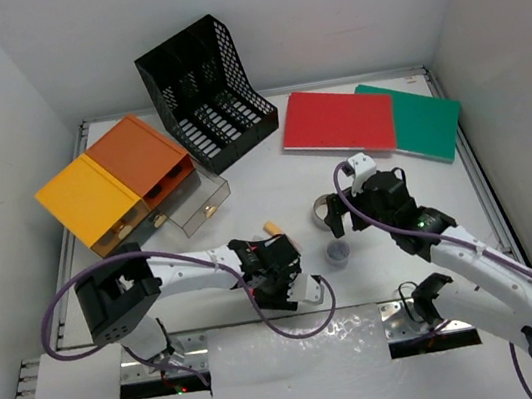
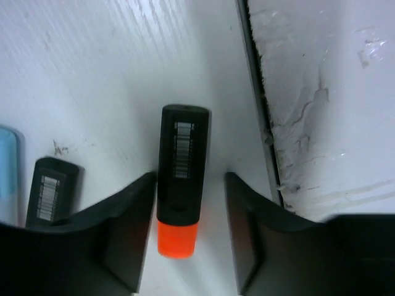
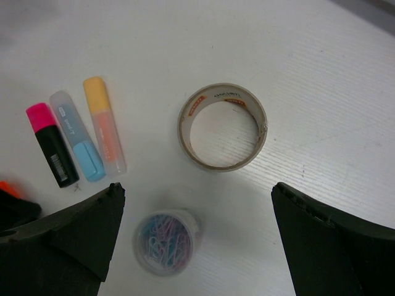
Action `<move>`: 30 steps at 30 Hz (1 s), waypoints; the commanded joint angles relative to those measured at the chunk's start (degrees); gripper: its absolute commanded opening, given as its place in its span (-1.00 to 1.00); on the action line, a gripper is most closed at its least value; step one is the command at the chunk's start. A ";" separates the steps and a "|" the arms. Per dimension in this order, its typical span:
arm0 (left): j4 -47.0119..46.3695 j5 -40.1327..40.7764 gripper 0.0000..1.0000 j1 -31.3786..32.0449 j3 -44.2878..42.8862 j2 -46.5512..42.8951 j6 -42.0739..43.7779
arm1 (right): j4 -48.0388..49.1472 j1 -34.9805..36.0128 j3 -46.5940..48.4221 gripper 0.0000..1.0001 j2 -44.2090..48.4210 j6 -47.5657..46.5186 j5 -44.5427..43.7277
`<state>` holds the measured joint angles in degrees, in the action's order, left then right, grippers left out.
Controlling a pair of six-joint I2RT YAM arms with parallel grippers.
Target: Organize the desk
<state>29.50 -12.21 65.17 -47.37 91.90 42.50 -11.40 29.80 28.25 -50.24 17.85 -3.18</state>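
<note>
Highlighter (image 2: pixel 181 160), black barrel with orange cap (image 2: pixel 177 239), lying flat on the broad white counter (image 1: pixel 264 185) close to the edge rail (image 2: pixel 254 105) on its near side, straddled by the left end effector (image 2: pixel 188 197): jaws partly spread, one finger (image 2: pixel 123 228) seemingly touching the barrel, the other a sliver apart, nothing pinched yet. Shift slightly away from the gap side before closing, to land both fingers together and avoid skidding the highlighter toward the rail. Squeeze gently on the barrel, not the cap; lift straight up, clear of the second black pen (image 2: pixel 52 191) just beside. Leave the right end effector (image 3: pixel 197 191) parked: spread wide, holding nothing, hanging over a tape roll (image 3: pixel 222 126) and a jar of paper clips (image 3: pixel 166 240), well apart from the left.
</note>
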 commanded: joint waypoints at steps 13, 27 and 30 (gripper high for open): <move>8.55 1.04 -1.00 -2.49 -7.53 -15.24 -1.80 | 0.77 -0.18 1.45 0.98 1.90 0.26 -4.46; 11.81 6.14 -1.00 -48.62 -33.92 -21.06 -5.14 | 2.35 -0.27 0.75 0.98 1.20 0.35 -5.61; 12.07 6.15 -1.00 -54.52 -35.58 -18.17 -6.73 | 2.35 -0.27 0.58 0.98 1.20 -0.09 -5.00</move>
<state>39.88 -5.98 13.91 -80.73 71.02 37.91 -11.20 29.76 28.03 -48.95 18.00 -8.62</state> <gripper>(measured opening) 0.275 0.989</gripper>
